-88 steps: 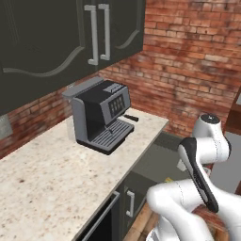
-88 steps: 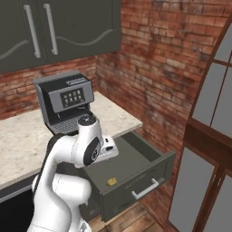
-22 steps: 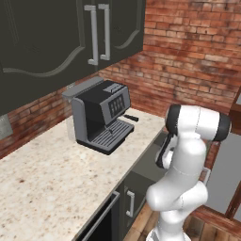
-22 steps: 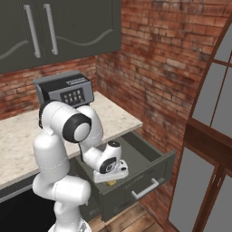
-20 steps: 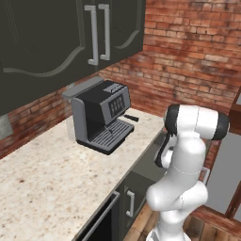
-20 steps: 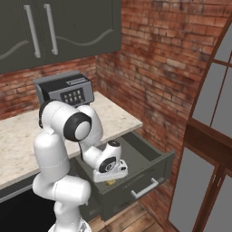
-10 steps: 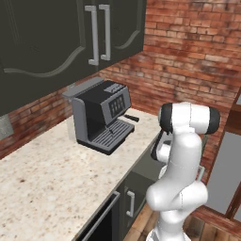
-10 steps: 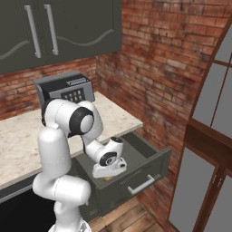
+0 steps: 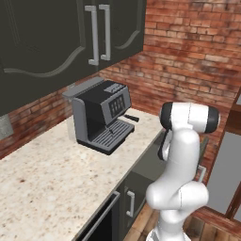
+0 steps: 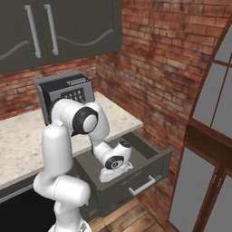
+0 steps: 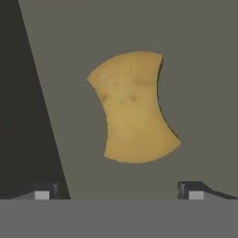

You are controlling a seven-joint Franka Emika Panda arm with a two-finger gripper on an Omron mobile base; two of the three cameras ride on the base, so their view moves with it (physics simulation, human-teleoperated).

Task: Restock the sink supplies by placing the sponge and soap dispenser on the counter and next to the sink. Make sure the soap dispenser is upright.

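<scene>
Hand view: we are hovering our wide-open gripper [image 11: 116,194] over the yellowish-olive soft sponge [image 11: 132,108] lying mid-floor in the grey drawer [image 10: 149,168] (a side wall is looming close); pads risk clipping it.

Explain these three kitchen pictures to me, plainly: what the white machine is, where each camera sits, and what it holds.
The white machine is a robot arm on a rolling base. Two cameras ride behind it, left and right. They show a pale speckled stone counter carrying a dark grey coffee machine. The arm reaches down into an open dark grey drawer. The third camera sits on the hand: the open two-finger gripper hangs over a yellowish soft sponge on the drawer floor. It holds nothing.
</scene>
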